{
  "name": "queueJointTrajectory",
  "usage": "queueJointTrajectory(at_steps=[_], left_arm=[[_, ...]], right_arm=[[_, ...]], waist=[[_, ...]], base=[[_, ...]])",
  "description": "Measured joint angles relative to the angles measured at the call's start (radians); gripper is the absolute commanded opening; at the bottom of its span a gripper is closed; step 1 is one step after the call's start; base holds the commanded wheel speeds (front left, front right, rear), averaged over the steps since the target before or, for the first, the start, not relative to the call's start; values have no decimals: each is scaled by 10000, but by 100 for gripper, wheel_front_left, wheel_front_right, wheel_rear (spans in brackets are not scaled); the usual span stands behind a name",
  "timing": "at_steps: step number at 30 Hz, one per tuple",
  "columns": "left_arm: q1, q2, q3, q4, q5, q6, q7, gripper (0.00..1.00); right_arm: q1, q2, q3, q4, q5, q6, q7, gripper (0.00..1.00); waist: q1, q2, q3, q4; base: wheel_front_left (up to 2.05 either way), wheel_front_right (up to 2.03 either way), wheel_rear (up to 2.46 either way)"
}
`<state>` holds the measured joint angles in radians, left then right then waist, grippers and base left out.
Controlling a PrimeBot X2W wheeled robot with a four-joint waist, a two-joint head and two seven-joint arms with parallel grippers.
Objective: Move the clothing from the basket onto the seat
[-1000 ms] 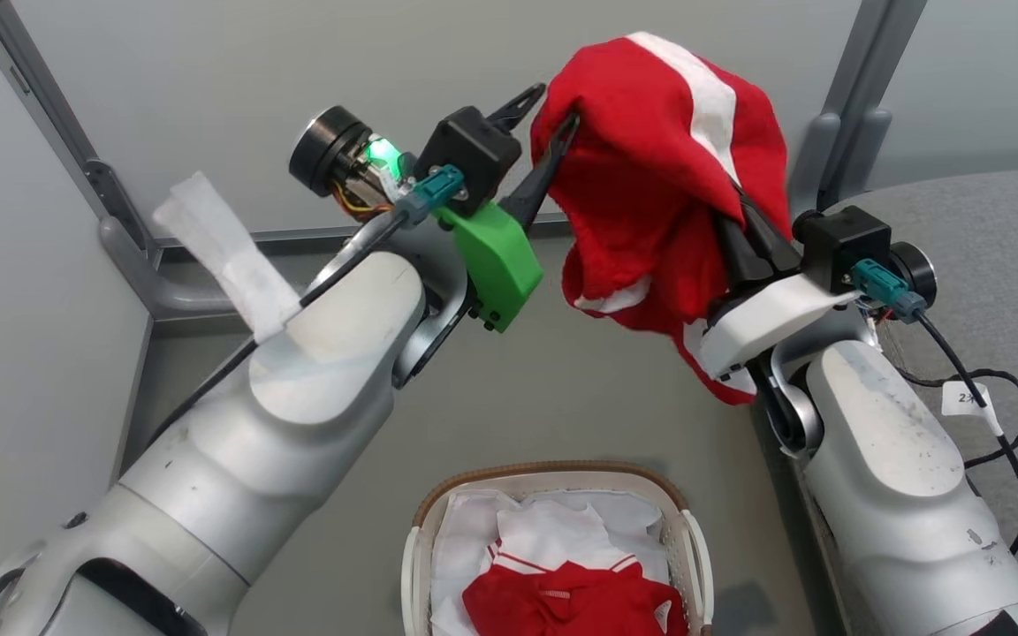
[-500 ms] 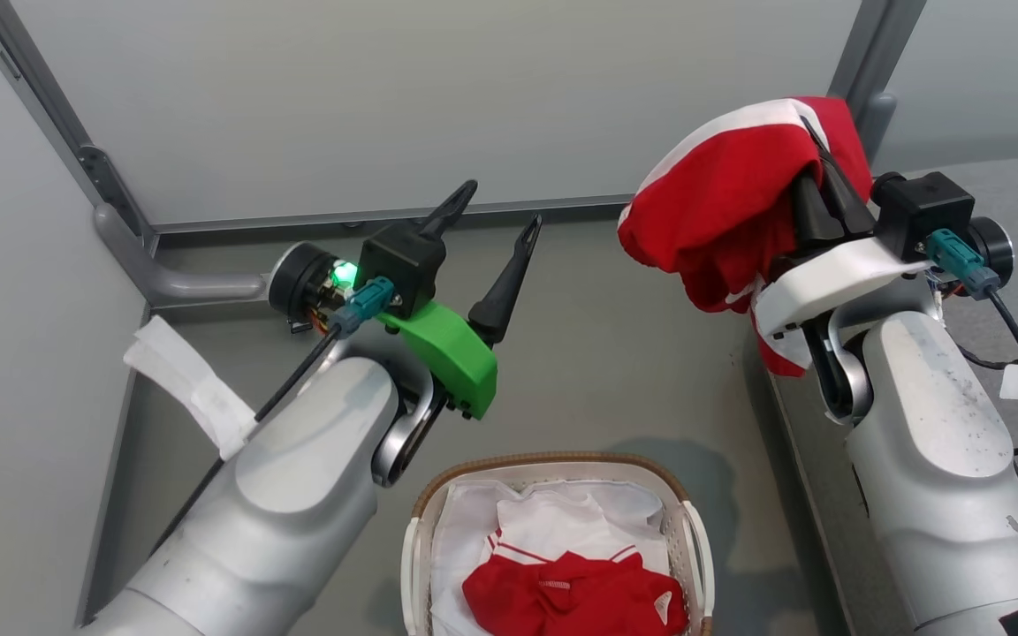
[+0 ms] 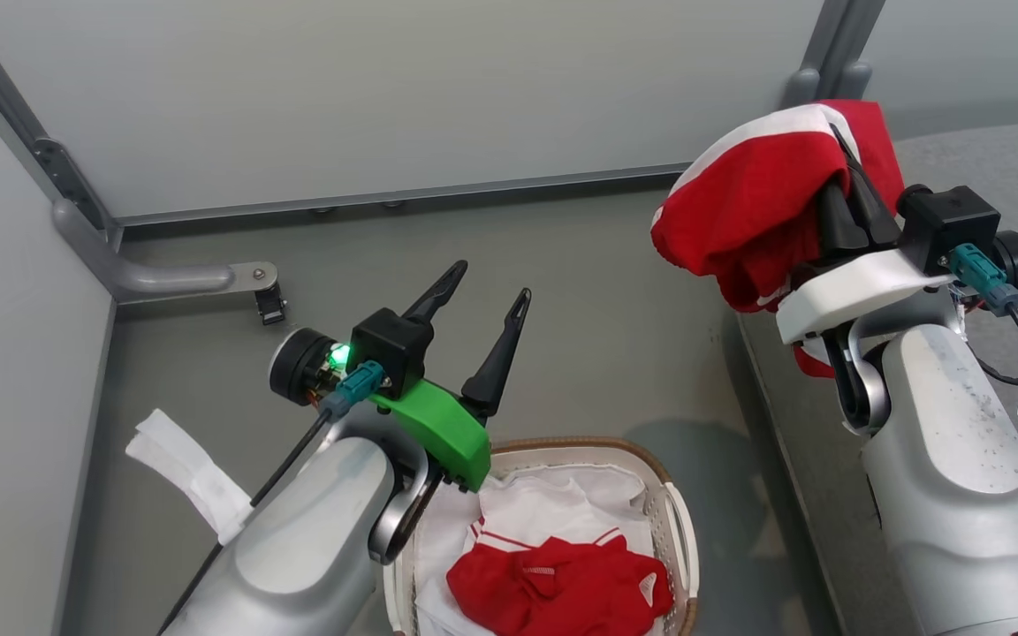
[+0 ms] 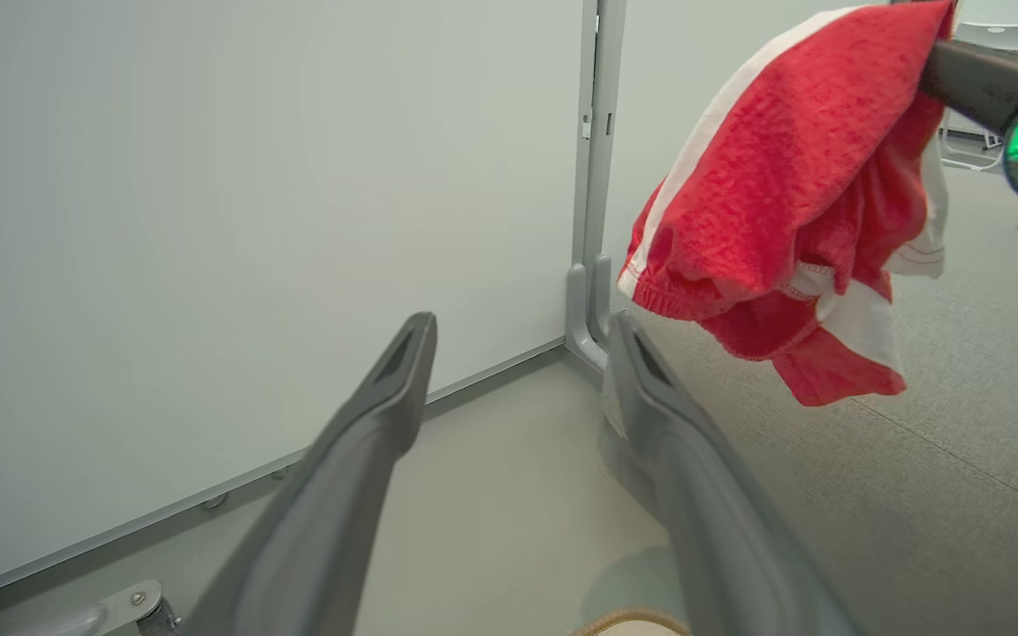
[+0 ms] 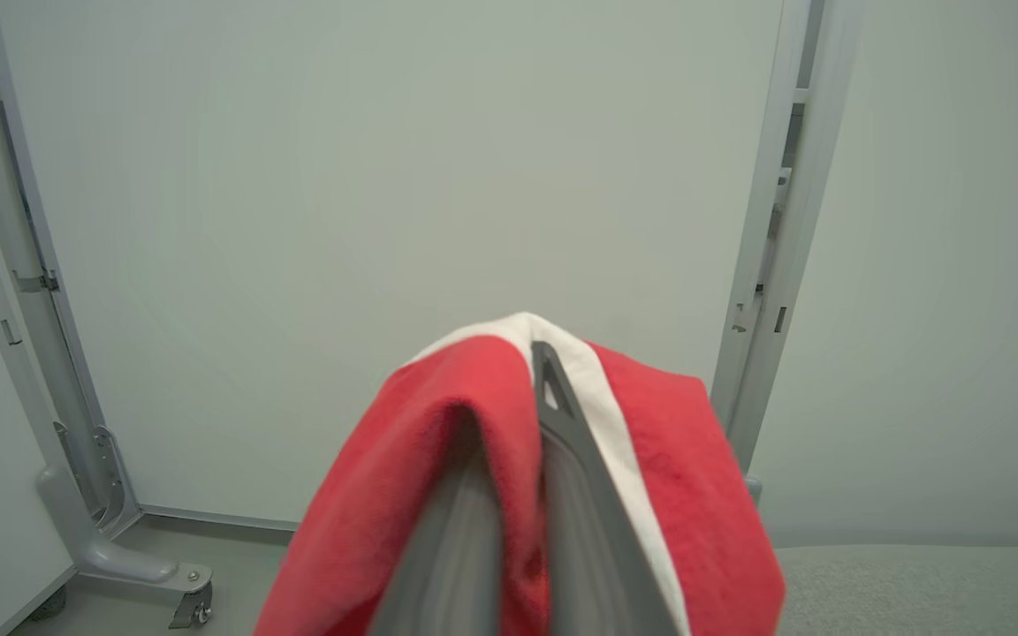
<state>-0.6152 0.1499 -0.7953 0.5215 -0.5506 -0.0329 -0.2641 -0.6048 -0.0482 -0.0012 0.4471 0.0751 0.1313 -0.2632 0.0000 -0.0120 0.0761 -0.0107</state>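
Left end effector [image 3: 491,281] stands wide open, nothing between its two dark fingers, which point up and away from me over the bare floor [image 3: 615,291]. Its forearm rises from the lower left, and the green wrist housing sits just over the left rim of the basket [image 3: 602,444]. My right end effector [image 3: 834,159] is raised higher on the right, its fingers pressed together on a red garment [image 3: 748,203] with a white stripe. That cloth is draped over the fingertips and hangs bunched to their left, clear of every surface. From the left wrist camera I see it dangling above the grey sofa [image 3: 1004,150] without touching it.

The floor is a plain grey-green, closed in by pale wall panels [image 3: 385,88] that meet at metal posts. A curved metal foot [image 3: 164,278] with a small caster sits in the left corner. The sofa takes up the right side, beside my right forearm.

The basket stands on the floor at bottom centre, white with a brown woven rim. Inside I see a white liner [image 3: 608,481] and a second red garment [image 3: 553,587] with a white panel and thin red stripes, crumpled toward the near side.
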Motion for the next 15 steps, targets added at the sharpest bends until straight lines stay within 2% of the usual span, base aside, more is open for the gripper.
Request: queueJointTrajectory(at_steps=[8,15], left_arm=[[459,-176,117,-142,464,-238,-2,100],[489,-263,125,-123,848,-435,0,100]], right_arm=[[-34,-2,-159,-113,-63,0,0,0],[-17,-12,-573,-336,-692,0,0,0]], waist=[[0,0,207,-634],[0,0,497,-1545]], base=[[0,0,0],[0,0,0]])
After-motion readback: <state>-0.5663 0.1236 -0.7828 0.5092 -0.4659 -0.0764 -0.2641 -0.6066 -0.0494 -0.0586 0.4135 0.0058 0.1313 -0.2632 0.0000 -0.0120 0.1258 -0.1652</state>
